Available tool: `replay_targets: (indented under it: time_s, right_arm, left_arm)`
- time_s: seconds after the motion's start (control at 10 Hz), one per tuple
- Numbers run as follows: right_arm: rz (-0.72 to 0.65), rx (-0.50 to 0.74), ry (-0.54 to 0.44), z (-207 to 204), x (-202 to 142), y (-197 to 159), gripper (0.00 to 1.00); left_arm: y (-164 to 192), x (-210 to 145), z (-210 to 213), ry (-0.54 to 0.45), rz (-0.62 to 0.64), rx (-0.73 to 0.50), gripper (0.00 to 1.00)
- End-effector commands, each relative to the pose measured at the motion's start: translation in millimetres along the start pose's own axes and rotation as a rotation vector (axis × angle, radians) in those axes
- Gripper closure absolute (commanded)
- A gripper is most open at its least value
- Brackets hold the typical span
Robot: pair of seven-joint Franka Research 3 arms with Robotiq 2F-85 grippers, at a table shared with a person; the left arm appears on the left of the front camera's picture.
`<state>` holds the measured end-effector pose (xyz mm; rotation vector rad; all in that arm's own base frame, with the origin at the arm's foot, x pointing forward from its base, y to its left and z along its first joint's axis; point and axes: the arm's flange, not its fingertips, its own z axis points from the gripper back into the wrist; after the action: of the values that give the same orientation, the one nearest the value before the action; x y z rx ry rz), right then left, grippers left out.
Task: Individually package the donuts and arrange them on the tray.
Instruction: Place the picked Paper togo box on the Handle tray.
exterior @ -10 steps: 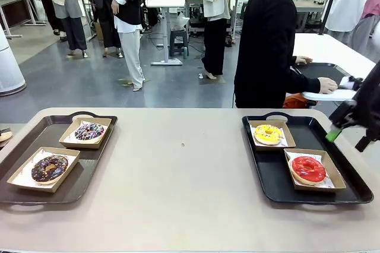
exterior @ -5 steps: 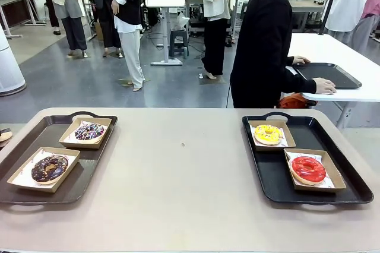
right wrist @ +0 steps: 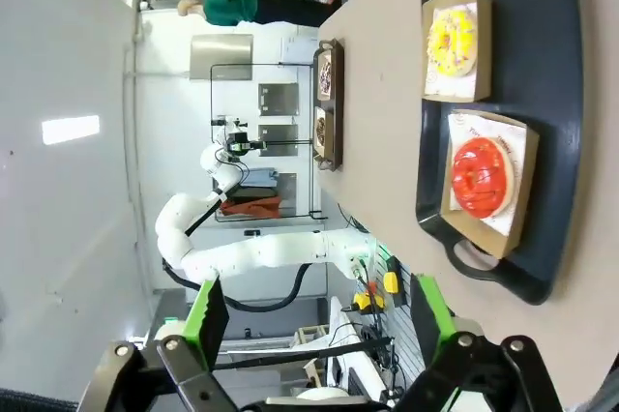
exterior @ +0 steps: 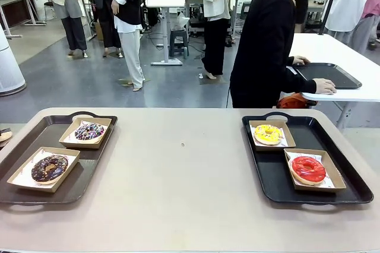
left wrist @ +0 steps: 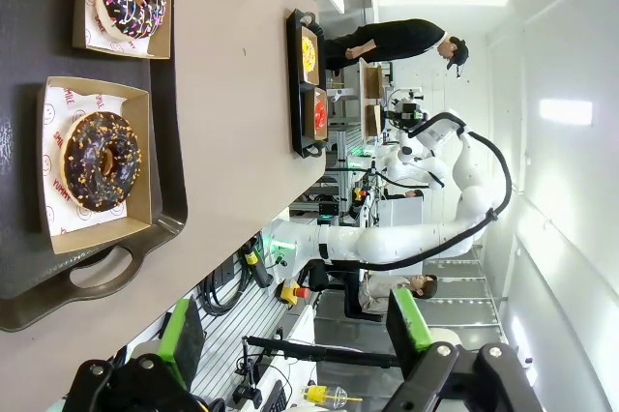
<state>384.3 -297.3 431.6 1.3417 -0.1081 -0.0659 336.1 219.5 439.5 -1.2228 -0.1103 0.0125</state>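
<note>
Key relation: each pair of donuts lies up-frame of its own gripper in the wrist views, well apart from the fingers; by my reading the left arm is nearer the brown tray, the right arm nearer the black one.
Left gripper (left wrist: 295, 330): spread wide, nothing between the green pads, hanging off the table's near edge at the bottom of the left wrist view.
Right gripper (right wrist: 319, 315): spread wide and empty, bottom of the right wrist view.
Dark chocolate ring donut with orange flecks (exterior: 49, 167): lower left of the front view, on printed white paper in a shallow tan card box.
Chocolate ring donut with white and purple topping (exterior: 89, 131): just behind it, in its own card box.
Dark brown plastic tray with loop handles (exterior: 83, 180): holds both left boxes, long axis running away from the robot.
Yellow-iced ring donut (exterior: 268, 134): right of centre, boxed, matte icing.
Glossy red-glazed ring donut (exterior: 308, 168): lower right, boxed, nearer the robot.
Black plastic tray (exterior: 270, 182): holds both right boxes, shiny, raised rim.
Task state: judging from the layout, all four are packaged and arranged; no move seems due.
</note>
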Motion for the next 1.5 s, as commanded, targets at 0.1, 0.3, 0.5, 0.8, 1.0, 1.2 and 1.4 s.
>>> replay_targets:
  time_s: [0.1,0.3,0.5,0.8,1.0,1.2,1.4]
  right_arm:
    - [0.054,0.040,0.001,1,16,-24,0.00]
    - [-0.004,0.018,0.001,-1,5,-15,0.00]
    - [-0.004,0.018,0.001,-1,5,-15,0.00]
    - [-0.004,0.018,0.001,-1,5,-15,0.00]
    - [-0.004,0.018,0.001,-1,5,-15,0.00]
    - [-0.004,0.018,0.001,-1,5,-15,0.00]
    - [-0.004,0.018,0.001,-1,5,-15,0.00]
  left_arm:
    - [-2,-1,1,0.000,-0.005,-0.004,0.00]
    - [-2,-1,1,0.000,-0.005,-0.004,0.00]
    - [-2,-1,1,0.000,-0.005,-0.004,0.00]
    - [-2,-1,1,0.000,-0.005,-0.004,0.00]
    - [-2,-1,1,0.000,-0.005,-0.004,0.00]
    - [-2,-1,1,0.000,-0.005,-0.004,0.00]
    - [-2,-1,1,0.000,-0.005,-0.004,0.00]
